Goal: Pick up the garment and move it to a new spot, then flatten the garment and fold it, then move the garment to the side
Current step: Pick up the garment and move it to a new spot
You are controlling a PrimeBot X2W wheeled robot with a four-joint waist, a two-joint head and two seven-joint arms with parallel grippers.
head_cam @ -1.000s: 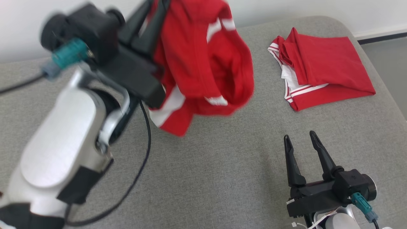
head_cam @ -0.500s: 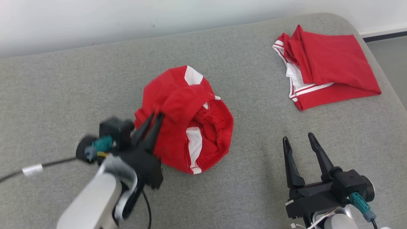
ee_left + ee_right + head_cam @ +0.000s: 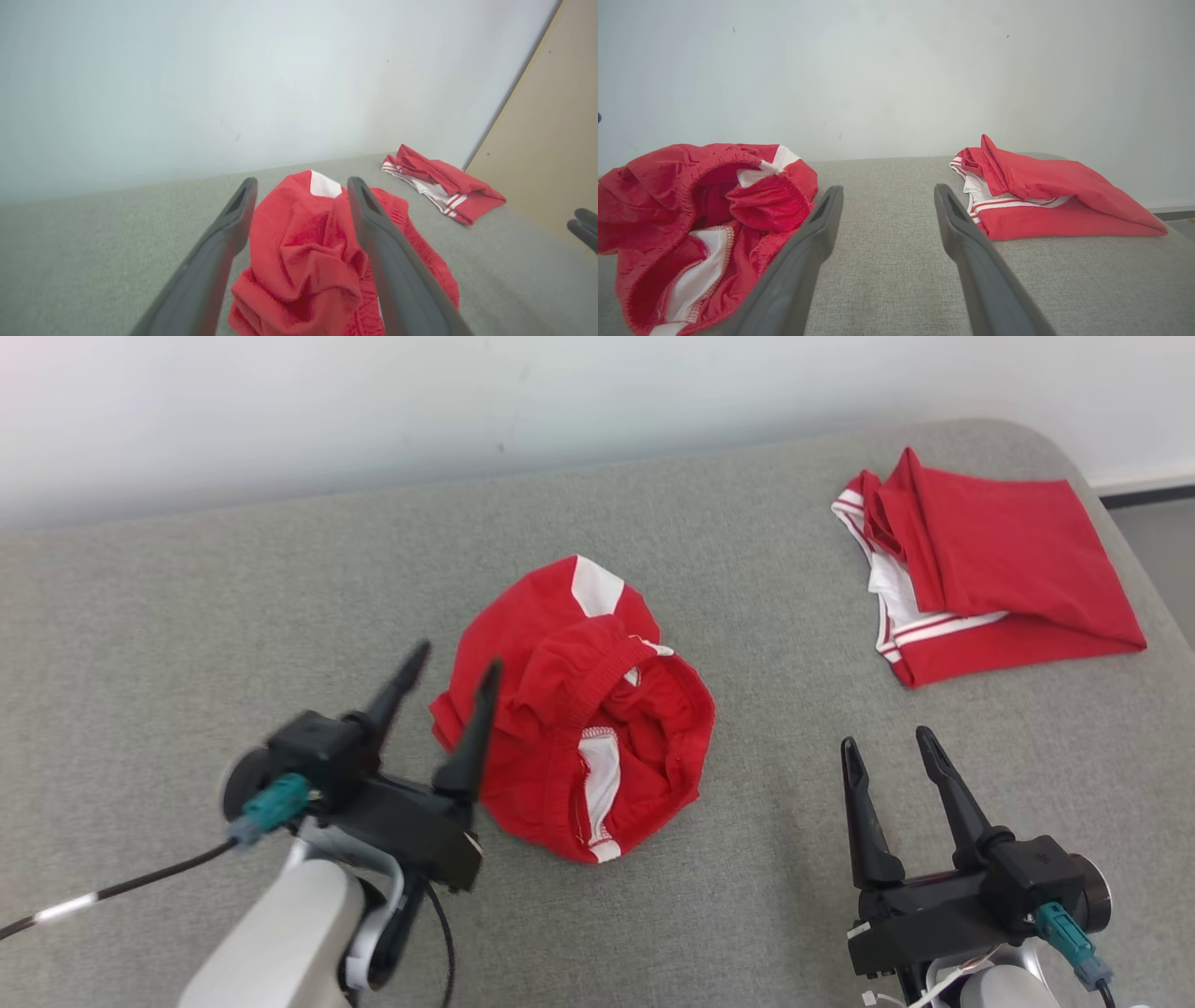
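The garment (image 3: 583, 709) is a pair of red shorts with white patches, lying crumpled in a heap in the middle of the grey cushioned surface (image 3: 233, 597). It also shows as a bunched heap (image 3: 303, 252) in the left wrist view and at the left (image 3: 691, 214) of the right wrist view. My left gripper (image 3: 456, 668) is open at the heap's left edge, its fingers spread with nothing between them. My right gripper (image 3: 887, 745) stands open at the lower right, apart from the cloth.
A second red garment with white stripes (image 3: 990, 560) lies folded at the back right, near the surface's rounded corner. A white wall (image 3: 467, 392) runs along the back. A black cable (image 3: 112, 891) trails from my left wrist.
A second ago my left gripper held the garment raised. It lowered the garment onto the surface, then opened and let go; the heap now lies free. The camera has shifted slightly.
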